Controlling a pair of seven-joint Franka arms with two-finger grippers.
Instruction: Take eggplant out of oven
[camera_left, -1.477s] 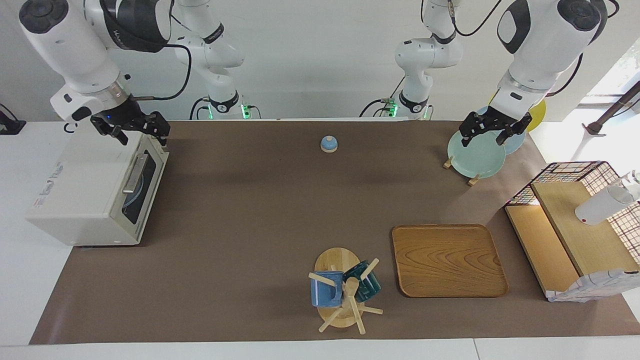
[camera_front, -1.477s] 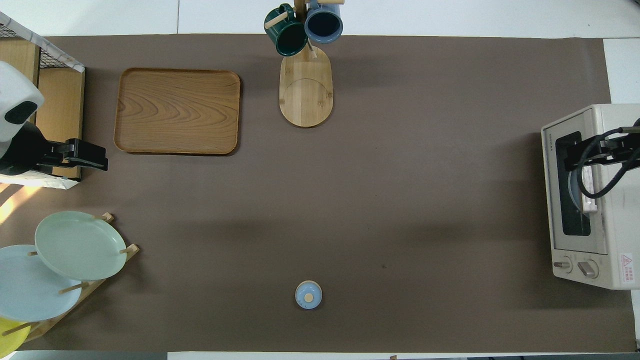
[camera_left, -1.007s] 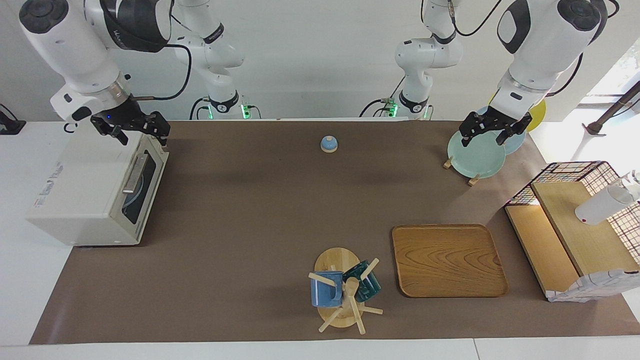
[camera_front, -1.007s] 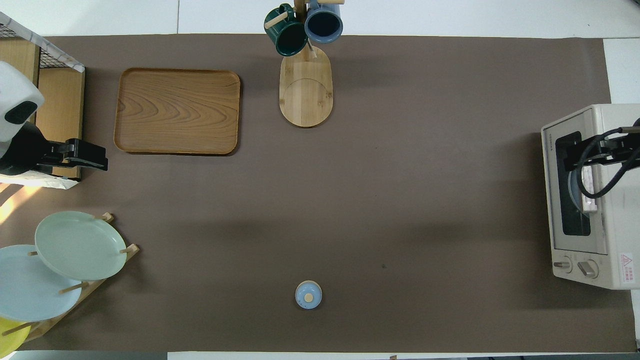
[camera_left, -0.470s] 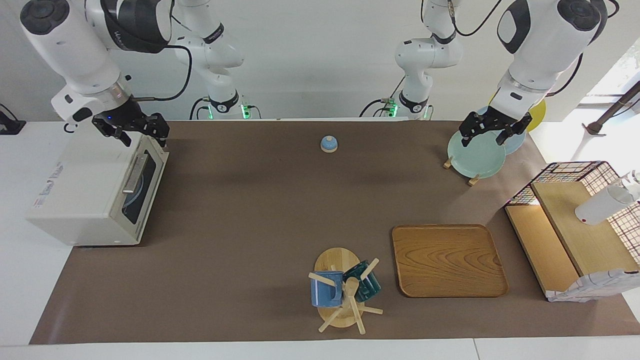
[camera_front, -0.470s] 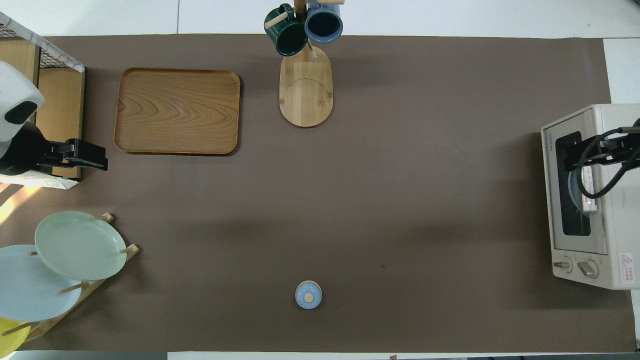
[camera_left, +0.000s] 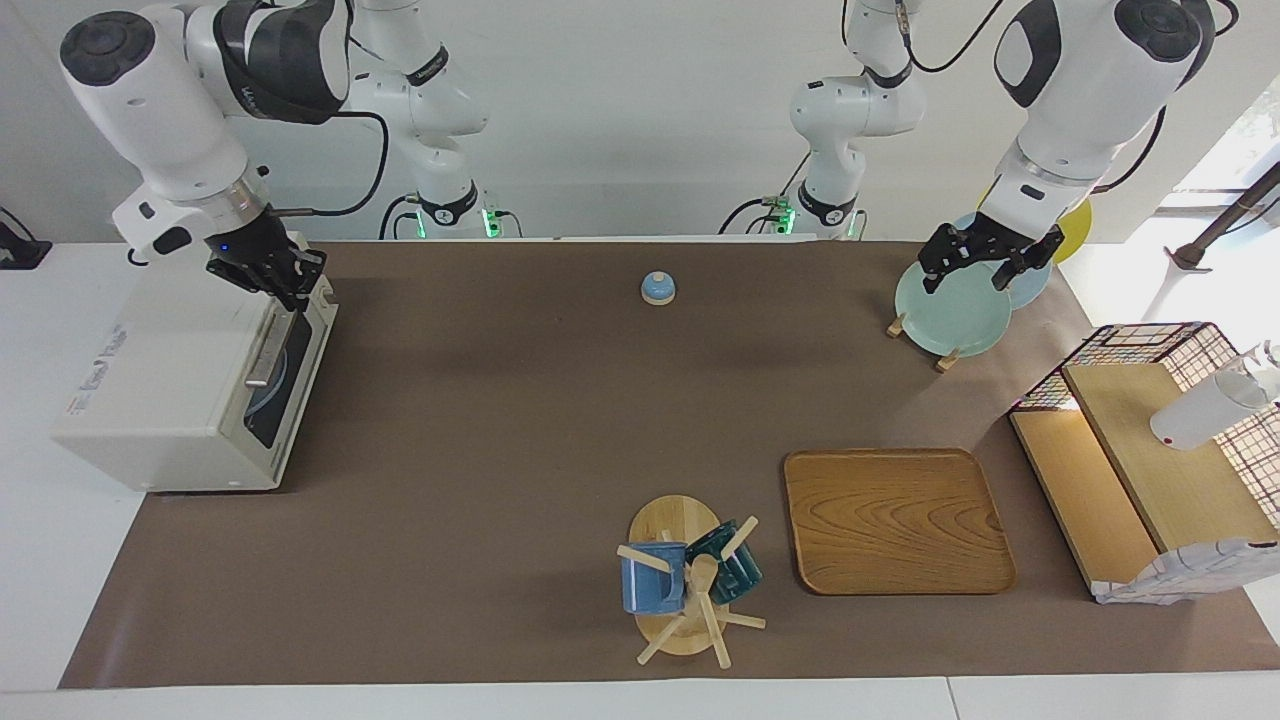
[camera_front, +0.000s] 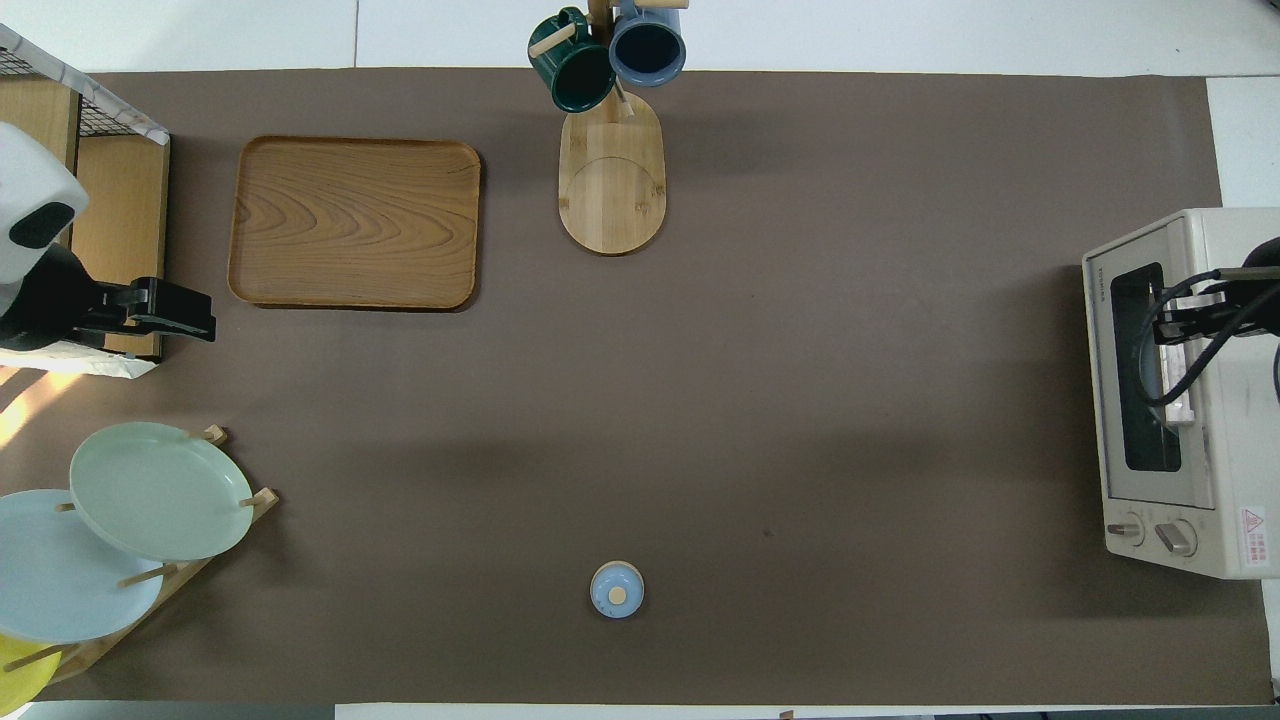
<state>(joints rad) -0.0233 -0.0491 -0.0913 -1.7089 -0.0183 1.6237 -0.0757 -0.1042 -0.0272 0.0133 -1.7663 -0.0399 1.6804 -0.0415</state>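
Facing view: right gripper (camera_left: 285, 285) jaws closed at oven (camera_left: 180, 385) top edge.

Bright, even, sharp light; sun glare at the left arm's end, soft arm shadows on the mat (camera_left: 500, 420).

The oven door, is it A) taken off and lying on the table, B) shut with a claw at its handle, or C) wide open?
B: the oven door sits flat against its front, and the right claw is at the top edge of the door by the metal handle, its fingertips together.
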